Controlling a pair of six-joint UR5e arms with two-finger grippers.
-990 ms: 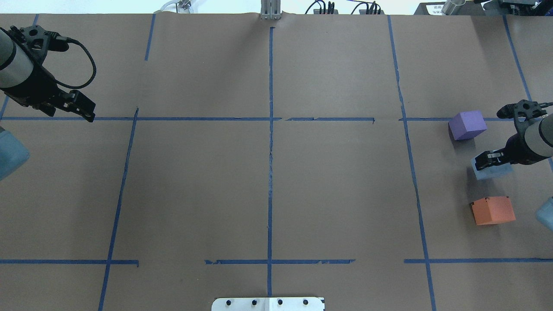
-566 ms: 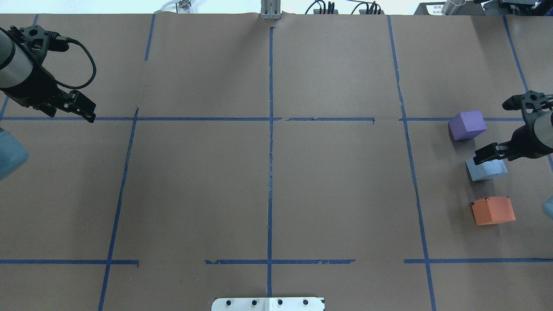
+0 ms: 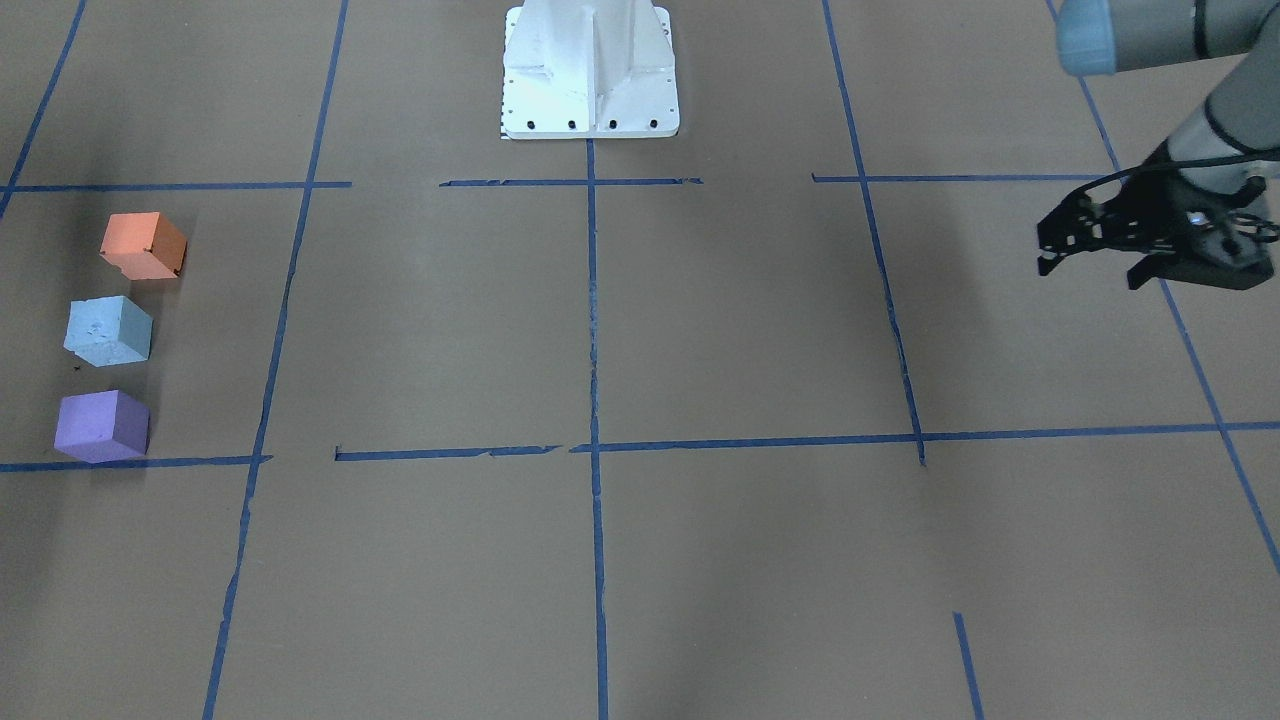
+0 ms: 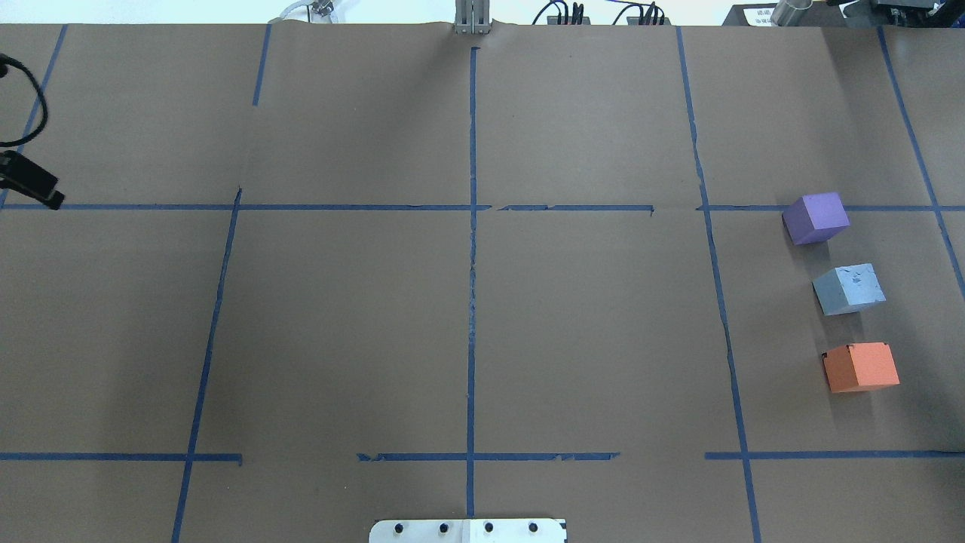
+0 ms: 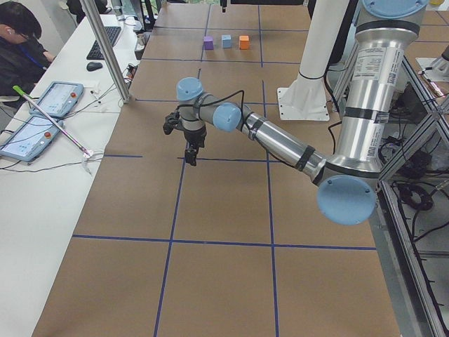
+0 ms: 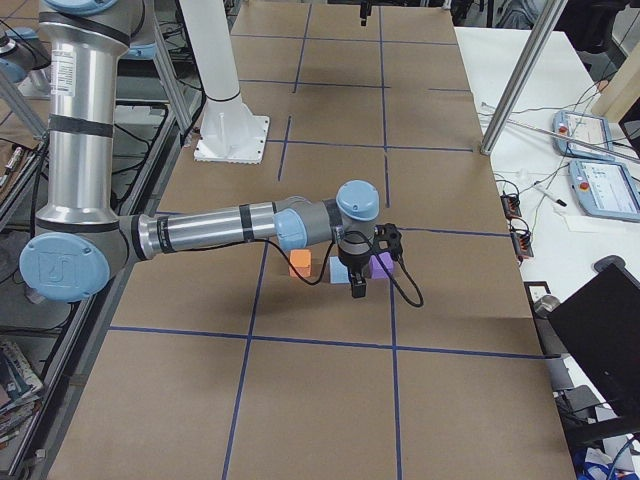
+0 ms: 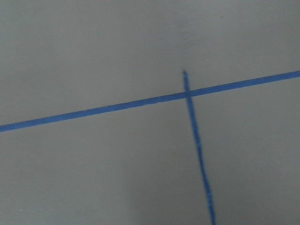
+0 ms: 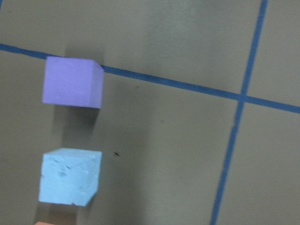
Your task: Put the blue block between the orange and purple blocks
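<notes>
Withdrawal is the main change. A second ago the right claw (image 6: 358, 288) was down at the blue block (image 4: 849, 289), and a little later it was lifting away beside it. Now it is gone from the overhead view altogether. It shows only in the two side views, hanging above the row of blocks, and from there I cannot tell whether it is open or closed. The right wrist camera looks down on the blocks and shows no fingers.

The left claw (image 3: 1138, 280) has also pulled back, and only its tip shows at the overhead view's left edge. It hovers well apart from the blocks with nothing in it. Its fingers are wide apart in the front view.

The blue block has not moved since the claw left it. It sits flat on the table (image 4: 588, 317) between the purple block (image 4: 816, 218) and the orange block (image 4: 860, 367), roughly in line with them. A gap of bare paper separates it from each, so it touches neither.

With the block released in place and both arms clearing out, the placement looks complete. All that seems left is for the arms to finish retreating.
</notes>
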